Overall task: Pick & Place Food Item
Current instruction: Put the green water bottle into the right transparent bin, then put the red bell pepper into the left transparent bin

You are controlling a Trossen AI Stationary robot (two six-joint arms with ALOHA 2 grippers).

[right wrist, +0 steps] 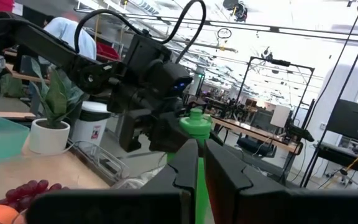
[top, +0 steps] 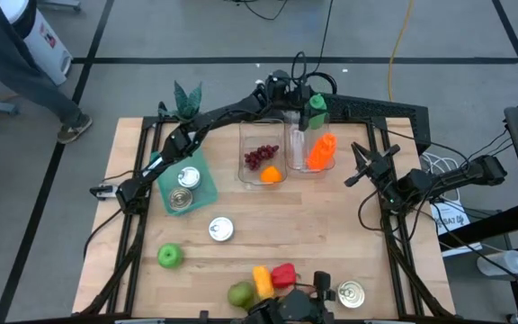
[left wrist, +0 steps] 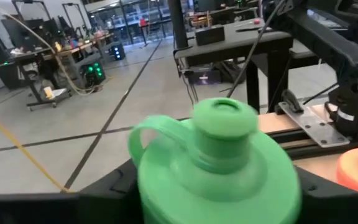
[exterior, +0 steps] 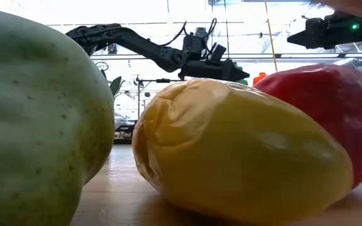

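Left gripper point(top: 314, 106): at far edge of table, above the clear containers; fingers opening around the green plastic bottle w/ looped cap point(left wrist: 219, 165), bottle upright betw. them.
Green bottle: betw. left gripper's opening fingers at the far end of the right-hand clear plastic container point(top: 309, 148), just beyond the orange plastic bottle point(top: 321, 151).
Right gripper point(top: 360, 171): hangs above table's right side, well apart from containers, fingers pressed together, nothing betw. them; points toward left arm.
Left-hand clear container point(top: 263, 151): holds dark red grape bunch point(top: 260, 157) + small orange fruit point(top: 272, 175), side by side, touching.
Teal tray point(top: 182, 179): left of containers, w/ two round metal tins on it.
Loose on wooden table point(top: 331, 225): silver tin point(top: 221, 229) mid-table; green apple point(top: 169, 256) near left; green pear-like fruit point(top: 240, 293), yellow bell pepper point(top: 262, 280), red bell pepper point(top: 283, 274) clustered at near edge; another tin point(top: 352, 293) to their right.
Small potted plant point(top: 187, 98): far left corner.
Person point(top: 12, 49): standing on floor beyond table's left corner.
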